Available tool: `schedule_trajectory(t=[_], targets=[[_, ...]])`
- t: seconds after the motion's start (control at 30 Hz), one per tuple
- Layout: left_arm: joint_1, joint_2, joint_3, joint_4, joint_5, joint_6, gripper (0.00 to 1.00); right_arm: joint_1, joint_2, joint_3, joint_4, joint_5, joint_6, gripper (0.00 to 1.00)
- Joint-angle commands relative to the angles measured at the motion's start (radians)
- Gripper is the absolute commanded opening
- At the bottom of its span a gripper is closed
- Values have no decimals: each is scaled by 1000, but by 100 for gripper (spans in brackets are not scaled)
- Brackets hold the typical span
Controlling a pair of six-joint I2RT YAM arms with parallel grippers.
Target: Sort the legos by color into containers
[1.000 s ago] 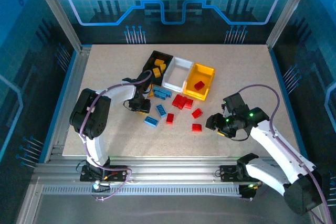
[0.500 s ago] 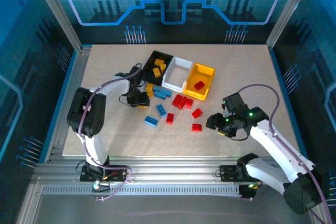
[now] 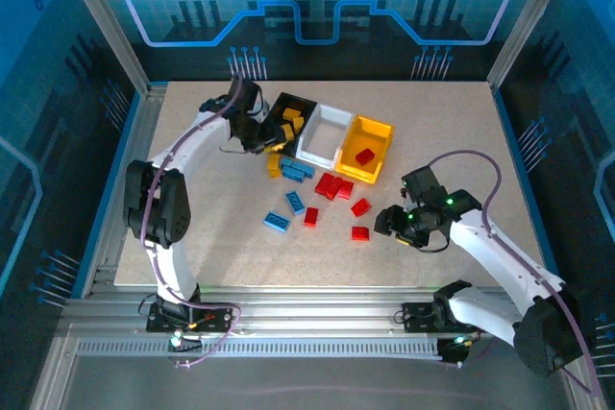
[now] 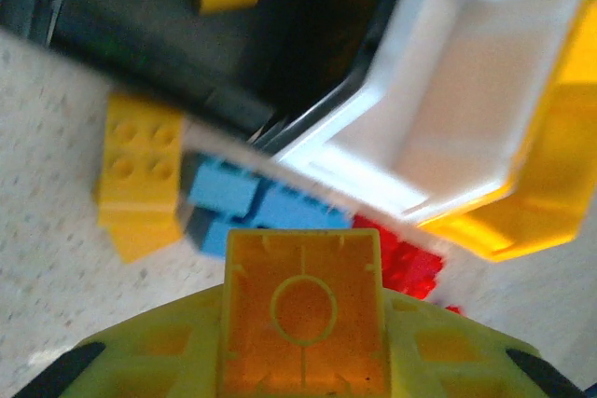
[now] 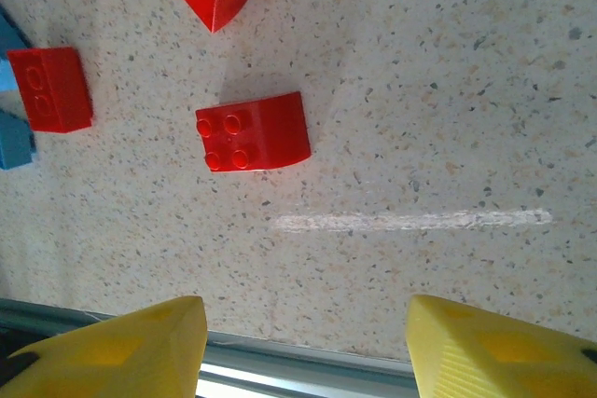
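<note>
Speckled table [image 4: 56,258]; close-up, left claw [image 4: 303,370] clamps yellow brick [image 4: 303,309].

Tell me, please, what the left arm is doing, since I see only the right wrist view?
Observer: The left tool is shut on a yellow brick.
Operator: Where is it, please?
Observer: Beside the black bin, which holds other yellow bricks.
Operator: Where should the loose red brick go?
Observer: One red piece lies in the yellow bin.
</note>
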Motion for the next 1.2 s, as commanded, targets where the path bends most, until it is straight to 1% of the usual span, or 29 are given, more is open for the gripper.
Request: schedule_trajectory(t=[0.0, 0.17, 0.3, 0.57, 0.67, 0.73, 0.77, 0.87, 0.97, 1.03, 1.17], targets=[[11, 83, 112, -24, 15, -48, 30, -20, 39, 3, -15, -27, -65, 60], [10, 208, 264, -38, -19, -52, 30, -50, 92, 69, -53, -44, -122, 60], [11, 303, 373, -42, -43, -60, 30, -55, 117, 114, -74, -43, -145, 60], [11, 470, 601, -122, -89, -38, 31, -55, 109, 122, -131, -23, -185, 60], [14, 510, 673, -163, -105, -25, 39, -55, 91, 104, -120, -26, -170, 60], [17, 525, 700, -177, -104, -27, 41, -54, 83, 85, -104, -35, -151, 60], [18, 526, 707, -179, -100, -29, 42, -52, 83, 79, -97, -37, -144, 60], [17, 509, 710, -177, -87, -40, 52, -43, 102, 75, -71, -43, -134, 60], [14, 469, 682, -178, -80, -38, 57, -28, 155, 89, -48, -43, -140, 61], [11, 423, 638, -168, -82, -30, 60, -15, 205, 110, -42, -38, -147, 63], [5, 276, 469, -118, -90, -19, 64, 27, 322, 181, -38, -21, -147, 64]])
